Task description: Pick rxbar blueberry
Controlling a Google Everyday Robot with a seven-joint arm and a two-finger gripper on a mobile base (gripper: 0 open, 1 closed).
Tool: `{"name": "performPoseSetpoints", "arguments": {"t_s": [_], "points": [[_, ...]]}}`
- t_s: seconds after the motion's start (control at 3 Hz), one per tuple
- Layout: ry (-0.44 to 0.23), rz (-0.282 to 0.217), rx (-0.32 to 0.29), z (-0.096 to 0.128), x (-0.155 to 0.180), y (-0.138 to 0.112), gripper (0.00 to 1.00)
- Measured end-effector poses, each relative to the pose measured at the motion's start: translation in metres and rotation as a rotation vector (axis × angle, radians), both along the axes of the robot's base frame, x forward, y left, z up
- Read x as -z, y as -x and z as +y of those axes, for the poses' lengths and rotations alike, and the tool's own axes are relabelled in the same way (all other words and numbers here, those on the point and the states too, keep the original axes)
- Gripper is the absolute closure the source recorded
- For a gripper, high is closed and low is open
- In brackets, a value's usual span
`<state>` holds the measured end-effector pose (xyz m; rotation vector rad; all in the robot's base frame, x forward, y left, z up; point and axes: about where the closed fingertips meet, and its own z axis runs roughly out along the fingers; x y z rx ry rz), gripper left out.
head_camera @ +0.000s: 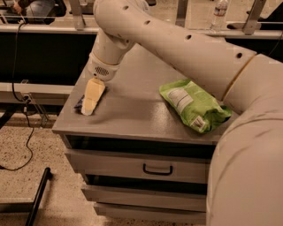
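Note:
The rxbar blueberry [78, 106] is a small dark navy wrapper lying flat near the left edge of the grey cabinet top [132, 117]. Only a dark sliver of it shows. My gripper [89, 106] points down directly over it and covers most of it, with its pale yellow tip at the wrapper. I cannot tell whether it touches the bar. My large cream arm [177, 48] reaches in from the right across the back of the cabinet.
A bright green chip bag [194, 103] lies on the right half of the top. The cabinet has drawers below, one with a dark handle [157, 169]. A water bottle [219, 13] stands on the bench behind. Cables and a black bar lie on the floor at left.

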<state>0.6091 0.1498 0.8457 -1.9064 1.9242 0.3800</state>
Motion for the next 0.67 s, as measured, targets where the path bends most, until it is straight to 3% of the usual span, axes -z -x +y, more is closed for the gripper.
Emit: {"name": "performPoseSetpoints", "arguments": {"t_s": [0.33,0.67], "points": [[0.005,0.041,0.004,0.0082,0.0119,0.0087,0.31],[0.013,0.055,0.007,0.0105,0.0171,0.0119,0.52]]}}
